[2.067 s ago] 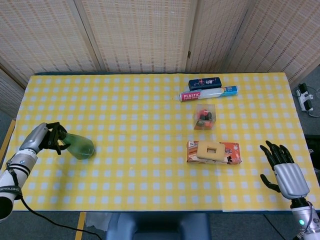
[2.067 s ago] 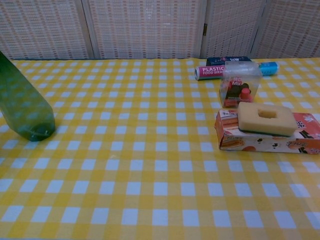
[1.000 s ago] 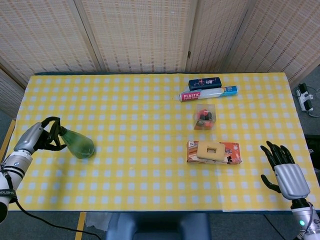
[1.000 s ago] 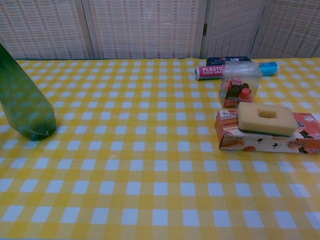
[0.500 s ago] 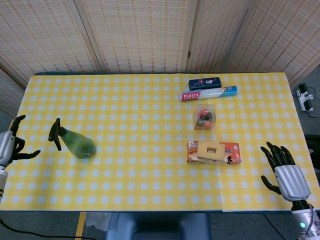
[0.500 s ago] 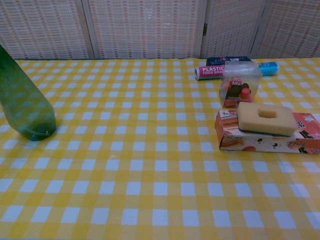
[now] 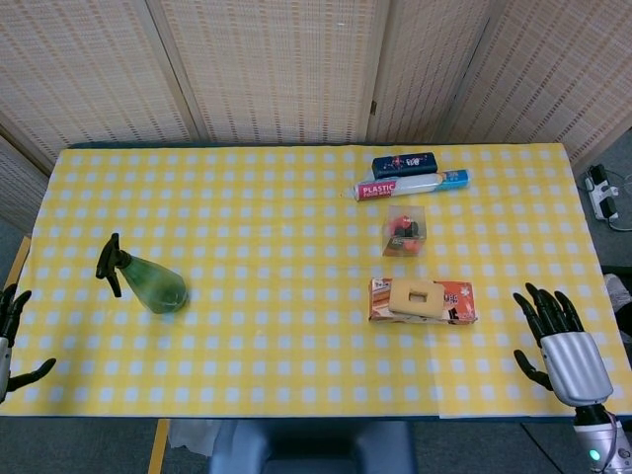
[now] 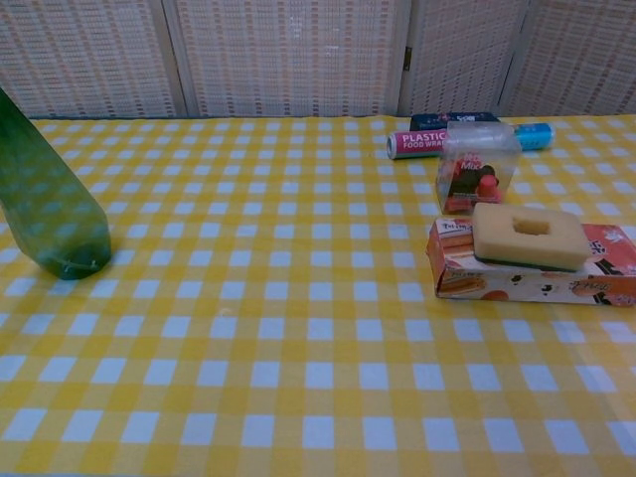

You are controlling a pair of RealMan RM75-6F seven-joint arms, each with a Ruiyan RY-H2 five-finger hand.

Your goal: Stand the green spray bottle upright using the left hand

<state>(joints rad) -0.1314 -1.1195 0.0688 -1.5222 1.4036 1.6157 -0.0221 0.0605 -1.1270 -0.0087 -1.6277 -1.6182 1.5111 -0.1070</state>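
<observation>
- The green spray bottle [image 7: 153, 282] stands on the table [image 7: 296, 336], near its left edge.
- The left hand [image 7: 10, 341] is well apart, fingers spread, holding nothing.
- The right hand [image 7: 558, 346] is empty too.
- Don't bump the bottle.

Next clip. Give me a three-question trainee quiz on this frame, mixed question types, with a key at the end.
1. True or false: the left hand holds the green spray bottle.
2. What lies on the orange box? A) yellow sponge B) blue pack C) cup
3. Fill in: the right hand is ____ and holds nothing.

Key: 1 false, the left hand sits apart at the table edge; 2 A; 3 open.
</observation>
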